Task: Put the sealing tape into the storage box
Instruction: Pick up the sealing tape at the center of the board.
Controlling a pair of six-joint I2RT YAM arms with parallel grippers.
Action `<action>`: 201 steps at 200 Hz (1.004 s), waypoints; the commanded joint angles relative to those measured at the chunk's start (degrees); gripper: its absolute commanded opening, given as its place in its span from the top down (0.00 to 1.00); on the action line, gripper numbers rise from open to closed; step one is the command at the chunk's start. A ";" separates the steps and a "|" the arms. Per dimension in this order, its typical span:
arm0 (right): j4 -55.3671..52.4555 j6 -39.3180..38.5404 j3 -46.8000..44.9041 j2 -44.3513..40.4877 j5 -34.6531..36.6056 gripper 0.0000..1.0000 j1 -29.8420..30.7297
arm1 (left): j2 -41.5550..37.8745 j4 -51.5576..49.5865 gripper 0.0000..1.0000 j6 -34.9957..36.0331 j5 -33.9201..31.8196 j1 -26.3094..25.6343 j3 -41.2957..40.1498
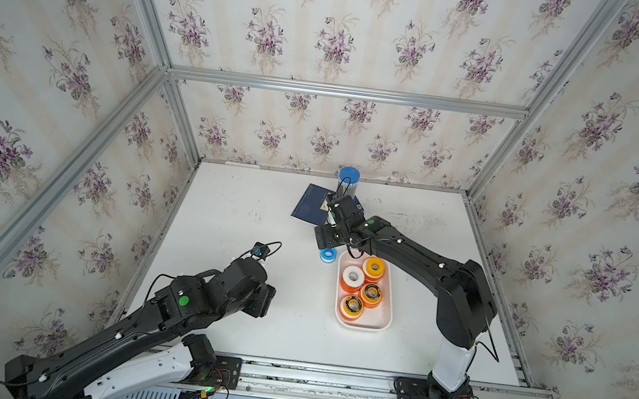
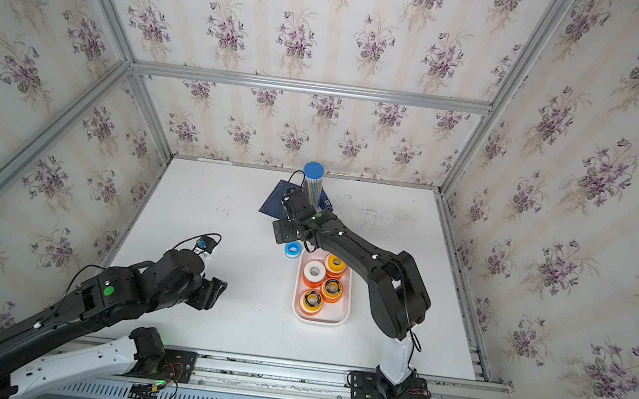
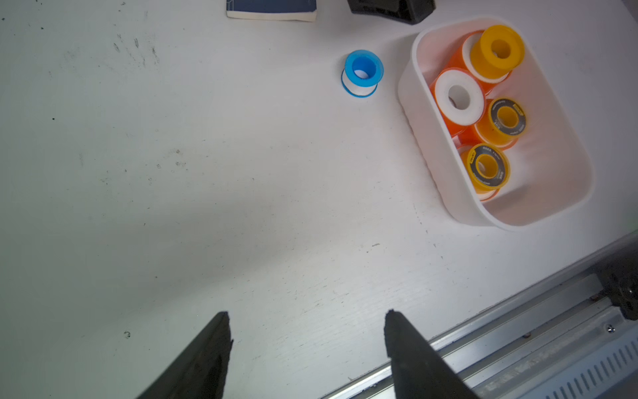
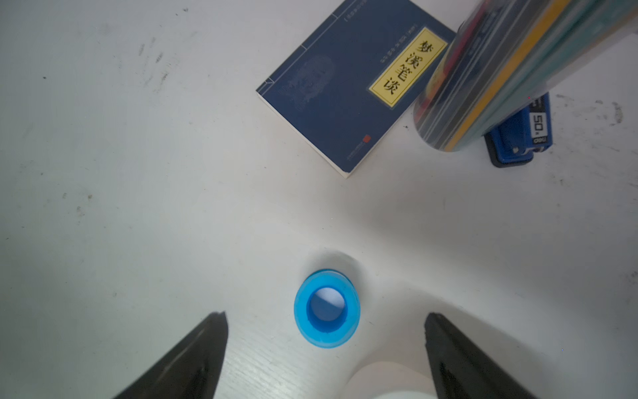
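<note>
A blue-and-white roll of sealing tape (image 1: 328, 255) (image 2: 293, 249) (image 3: 361, 72) (image 4: 327, 308) stands on the table just outside the far end of the storage box (image 1: 362, 327) (image 2: 320, 321) (image 3: 552, 165). My right gripper (image 1: 325, 241) (image 4: 325, 315) hangs open above this roll, its fingers either side and clear of it. Inside the box sit a yellow roll (image 1: 374, 267), a white-faced orange roll (image 1: 353, 277) and two yellow rolls with black centres (image 1: 371, 294), stacked on orange ones. My left gripper (image 1: 266, 300) (image 3: 307, 313) is open and empty, well left of the box.
A dark blue book (image 1: 310, 209) (image 4: 345, 100), a tall blue-capped cylinder (image 1: 348, 181) (image 4: 500, 69) and a small blue object (image 4: 518, 138) stand close behind the right gripper. An aluminium rail (image 1: 328, 378) (image 3: 518, 328) runs along the table's front edge.
</note>
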 commanded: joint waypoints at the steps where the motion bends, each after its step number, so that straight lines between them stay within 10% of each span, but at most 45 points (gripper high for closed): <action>1: -8.88 -2.82 4.96 4.78 -4.84 0.06 -0.60 | 0.87 1.70 0.30 -0.32 -0.77 -0.23 -0.09; 201: -18.22 -7.64 14.01 18.87 -5.83 0.32 -0.63 | 4.80 2.46 0.29 0.48 -1.91 -0.24 0.23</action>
